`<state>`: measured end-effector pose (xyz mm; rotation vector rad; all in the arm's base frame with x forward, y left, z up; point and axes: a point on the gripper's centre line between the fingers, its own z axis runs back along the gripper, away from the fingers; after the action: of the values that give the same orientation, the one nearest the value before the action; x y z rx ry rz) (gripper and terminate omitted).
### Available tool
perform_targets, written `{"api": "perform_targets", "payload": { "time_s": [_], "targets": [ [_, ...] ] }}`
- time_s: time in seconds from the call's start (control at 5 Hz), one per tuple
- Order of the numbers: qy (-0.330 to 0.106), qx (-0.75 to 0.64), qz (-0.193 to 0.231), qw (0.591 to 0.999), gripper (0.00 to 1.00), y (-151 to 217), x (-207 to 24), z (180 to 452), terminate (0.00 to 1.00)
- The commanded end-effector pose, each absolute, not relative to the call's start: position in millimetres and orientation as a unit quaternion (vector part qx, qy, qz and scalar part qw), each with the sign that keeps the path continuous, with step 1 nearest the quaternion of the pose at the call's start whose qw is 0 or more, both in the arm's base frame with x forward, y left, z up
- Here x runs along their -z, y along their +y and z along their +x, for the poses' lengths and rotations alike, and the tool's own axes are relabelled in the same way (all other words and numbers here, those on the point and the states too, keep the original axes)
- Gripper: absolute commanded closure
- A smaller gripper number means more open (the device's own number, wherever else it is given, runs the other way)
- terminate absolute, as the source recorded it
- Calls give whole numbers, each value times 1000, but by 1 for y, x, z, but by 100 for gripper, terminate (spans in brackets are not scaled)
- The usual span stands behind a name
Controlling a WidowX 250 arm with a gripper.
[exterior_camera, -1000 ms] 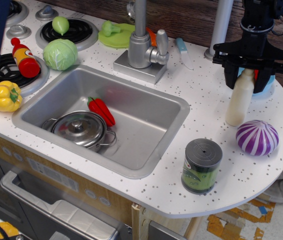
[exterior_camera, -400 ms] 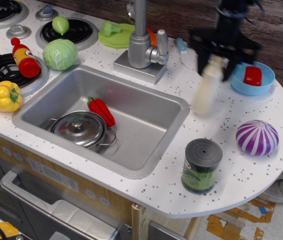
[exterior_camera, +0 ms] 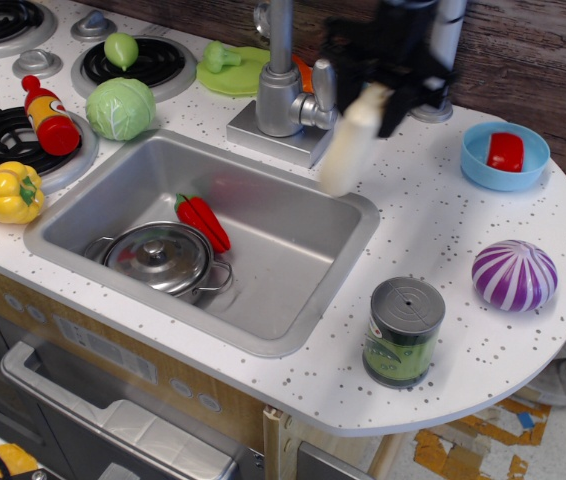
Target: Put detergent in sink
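Now, gripper [exterior_camera: 378, 92]: clenched on the neck of your detergent bottle [exterior_camera: 348, 142], motion-blurred.
Change: a second ago the bottle stood on the countertop [exterior_camera: 443, 230] near the blue bowl [exterior_camera: 503, 157]; you've lifted and carried it leftward.
Position: it hangs tilted over the sink [exterior_camera: 133, 185] at its back-right rim, just beside the faucet [exterior_camera: 285, 85].
Meaning: transport looks nearly done; lowering and release remain.
Inside sink: lidded pot [exterior_camera: 161, 258], red chillies [exterior_camera: 202, 221].

The gripper [exterior_camera: 376, 88] holds the detergent [exterior_camera: 348, 145] above the sink's [exterior_camera: 293, 250] right rim.
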<state>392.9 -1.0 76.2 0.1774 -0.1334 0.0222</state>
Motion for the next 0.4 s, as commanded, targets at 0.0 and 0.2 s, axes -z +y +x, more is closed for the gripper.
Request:
{"api": "perform_targets", "payload": {
  "time_s": [0.0,0.2],
  "targets": [
    [-100,-37,80,991,100,19,-80,374,0],
    [-95,-37,50,994,100,27,-56,360,0]
  ]
}}
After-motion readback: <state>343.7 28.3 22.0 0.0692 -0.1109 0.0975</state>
